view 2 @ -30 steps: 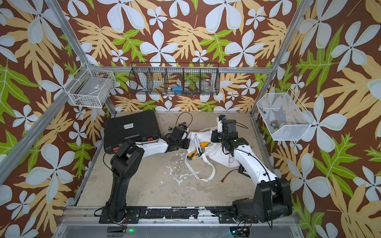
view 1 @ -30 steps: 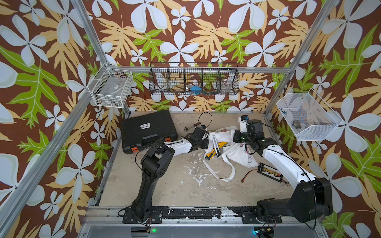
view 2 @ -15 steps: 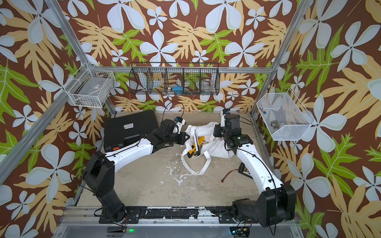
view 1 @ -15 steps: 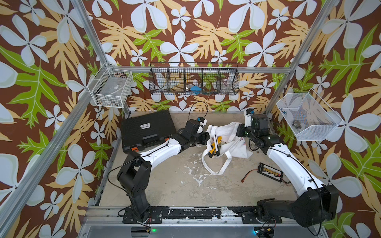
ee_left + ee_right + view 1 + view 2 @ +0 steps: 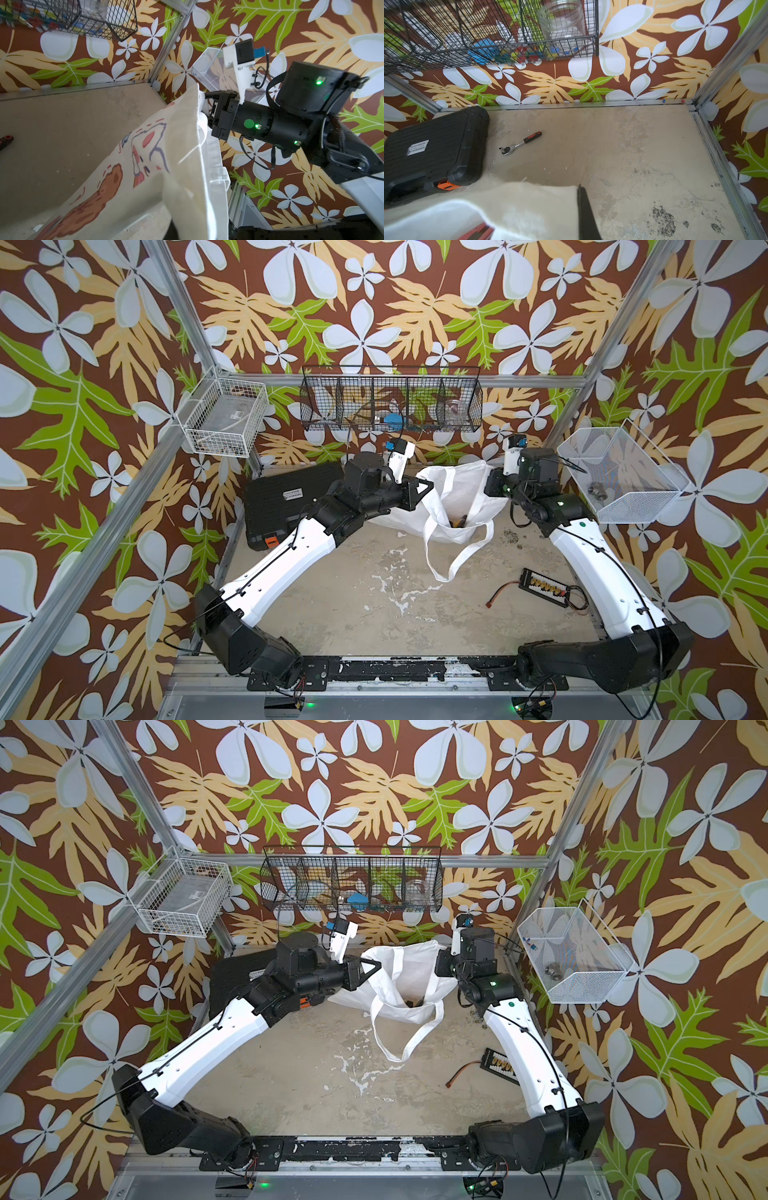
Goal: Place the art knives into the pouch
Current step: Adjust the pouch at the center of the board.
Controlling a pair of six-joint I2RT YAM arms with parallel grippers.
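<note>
The flowered booth I work in

Brown wallpaper point(image 5: 374, 302) with white blossoms and green and tan leaves closes me in on three sides, framed by silver metal posts point(image 5: 180, 302). A black wire rack point(image 5: 390, 404) hangs on the back wall, a white wire basket point(image 5: 226, 423) to my left, a white mesh basket point(image 5: 623, 481) to my right. The tan floor point(image 5: 353, 614) is scuffed, blotched white, and evenly lit.

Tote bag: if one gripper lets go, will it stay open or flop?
Likely flops: the tote bag sags in creases between the left gripper and right gripper. Thin cloth, so probably light. Its limp strap could snag.
</note>
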